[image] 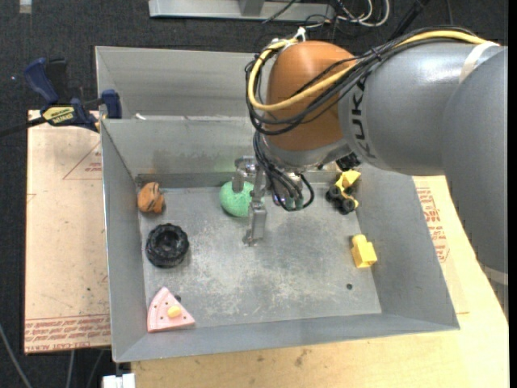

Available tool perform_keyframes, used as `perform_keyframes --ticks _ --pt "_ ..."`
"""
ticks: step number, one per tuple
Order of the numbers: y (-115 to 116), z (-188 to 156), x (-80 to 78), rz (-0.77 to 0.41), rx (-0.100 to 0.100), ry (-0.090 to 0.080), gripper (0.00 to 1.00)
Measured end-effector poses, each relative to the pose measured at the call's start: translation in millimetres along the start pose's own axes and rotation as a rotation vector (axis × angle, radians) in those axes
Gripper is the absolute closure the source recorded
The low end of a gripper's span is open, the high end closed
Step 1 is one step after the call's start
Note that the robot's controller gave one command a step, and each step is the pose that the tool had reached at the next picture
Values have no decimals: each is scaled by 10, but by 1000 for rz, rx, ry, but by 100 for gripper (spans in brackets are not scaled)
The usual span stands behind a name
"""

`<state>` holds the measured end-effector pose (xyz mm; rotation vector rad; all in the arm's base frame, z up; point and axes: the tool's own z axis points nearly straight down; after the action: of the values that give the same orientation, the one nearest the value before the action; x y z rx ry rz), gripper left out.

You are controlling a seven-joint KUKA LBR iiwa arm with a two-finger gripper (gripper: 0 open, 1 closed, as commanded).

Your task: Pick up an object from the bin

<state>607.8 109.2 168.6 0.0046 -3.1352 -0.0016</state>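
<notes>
My gripper [247,217] hangs low over the middle of the bin, just in front of the back wall, and stands open with nothing between its fingers. One grey finger [255,223] reaches down almost to the bin floor. A round green ball [233,201] lies right beside that finger on its left, partly hidden by the gripper's other finger [240,178]. To the right of the gripper, a small yellow and black object [343,191] lies near the back wall.
A brown-orange lump [150,198] sits at the back left, with a black ribbed ring [167,245] in front of it. A pink wedge with yellow spots [168,311] lies at the front left corner. A yellow block [363,251] lies at the right.
</notes>
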Motion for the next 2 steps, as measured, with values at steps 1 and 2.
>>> perform_keyframes --ticks 1,2 --pt "-4 -49 -15 2 -1 -7 0" --pt "23 172 -241 32 -2 -13 0"
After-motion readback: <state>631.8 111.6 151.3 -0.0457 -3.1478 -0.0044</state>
